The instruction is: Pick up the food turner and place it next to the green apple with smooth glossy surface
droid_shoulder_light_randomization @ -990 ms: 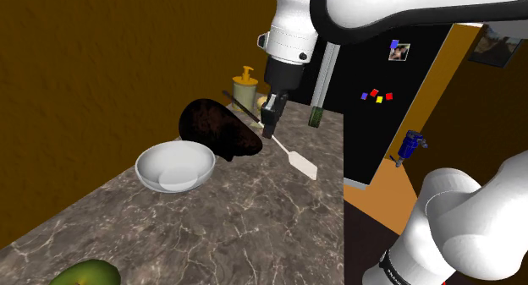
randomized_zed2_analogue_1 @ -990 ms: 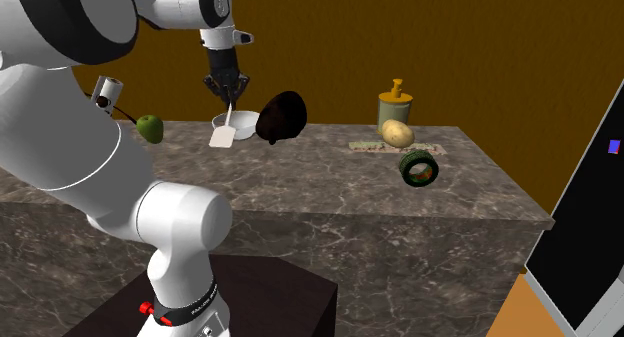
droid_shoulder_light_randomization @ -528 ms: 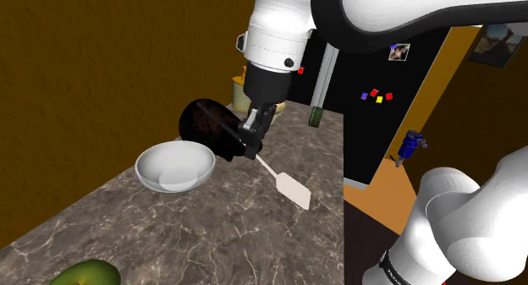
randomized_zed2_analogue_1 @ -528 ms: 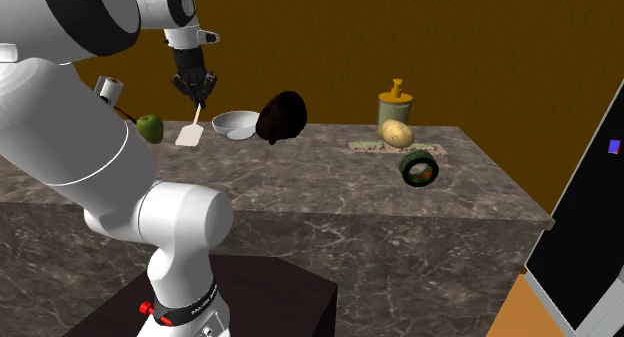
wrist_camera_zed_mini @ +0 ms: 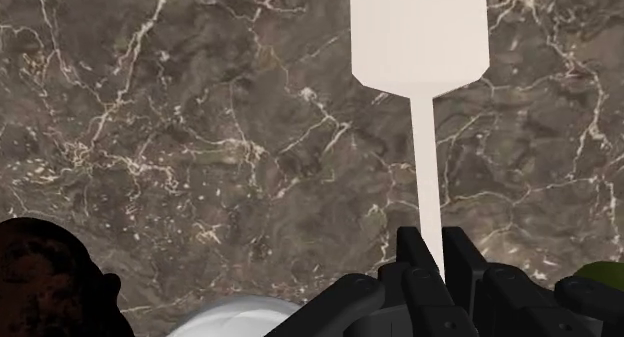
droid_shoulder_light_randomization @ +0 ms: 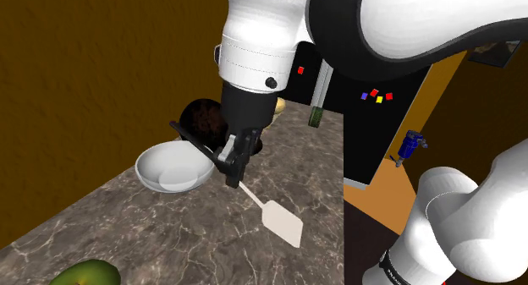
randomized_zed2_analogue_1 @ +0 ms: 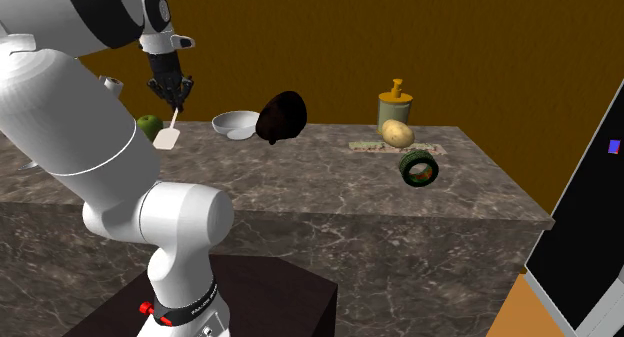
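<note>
Since 1 s back we've swung the gripper and the turner away from the dark lump, past the bowl, toward the apple end of the counter.

Second exterior view, left to right: apple, green; turner blade just beside it; then bowl, then dark lump, both well apart from the turner.

Claw is clenched on the turner. In the wrist view the 2 fingers pinch the thin stem, and the turner points away over bare marble.

Shoulder view: apple at lower left, bowl, then gripper with the turner slanting down from it. It looks to be held off the counter, apart from the apple.

We judge the carry nearly done. What's left is probably a short move closer, then lower and release. Risk: blade clips the apple and rolls it.
</note>
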Robot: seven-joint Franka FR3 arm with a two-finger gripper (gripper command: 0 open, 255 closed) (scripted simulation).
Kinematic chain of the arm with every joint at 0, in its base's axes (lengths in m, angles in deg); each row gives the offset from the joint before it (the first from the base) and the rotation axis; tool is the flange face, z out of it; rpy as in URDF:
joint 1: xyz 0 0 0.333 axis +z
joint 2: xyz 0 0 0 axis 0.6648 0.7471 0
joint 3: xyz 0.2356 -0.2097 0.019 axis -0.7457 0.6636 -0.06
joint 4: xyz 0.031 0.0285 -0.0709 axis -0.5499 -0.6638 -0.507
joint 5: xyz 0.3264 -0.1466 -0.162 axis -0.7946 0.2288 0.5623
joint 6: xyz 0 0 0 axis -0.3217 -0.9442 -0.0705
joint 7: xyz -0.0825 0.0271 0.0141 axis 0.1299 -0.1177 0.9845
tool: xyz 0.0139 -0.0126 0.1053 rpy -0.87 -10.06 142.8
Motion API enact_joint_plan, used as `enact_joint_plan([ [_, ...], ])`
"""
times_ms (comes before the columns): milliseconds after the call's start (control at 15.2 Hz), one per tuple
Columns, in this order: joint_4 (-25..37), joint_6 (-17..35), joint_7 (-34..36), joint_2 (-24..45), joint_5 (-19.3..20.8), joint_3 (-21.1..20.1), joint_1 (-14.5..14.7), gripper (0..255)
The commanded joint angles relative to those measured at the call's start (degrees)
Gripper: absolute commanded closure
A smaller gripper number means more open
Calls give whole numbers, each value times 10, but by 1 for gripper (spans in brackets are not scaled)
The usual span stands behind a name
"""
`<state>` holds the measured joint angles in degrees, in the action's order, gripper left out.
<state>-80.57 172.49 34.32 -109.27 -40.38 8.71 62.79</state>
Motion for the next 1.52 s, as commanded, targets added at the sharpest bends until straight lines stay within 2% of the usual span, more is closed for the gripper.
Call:
enact_joint_plan([
  [0,-12,14,2,1,-1,-3,1,255],
  [1452,-143,192,12,50,1,-27,2,255],
])
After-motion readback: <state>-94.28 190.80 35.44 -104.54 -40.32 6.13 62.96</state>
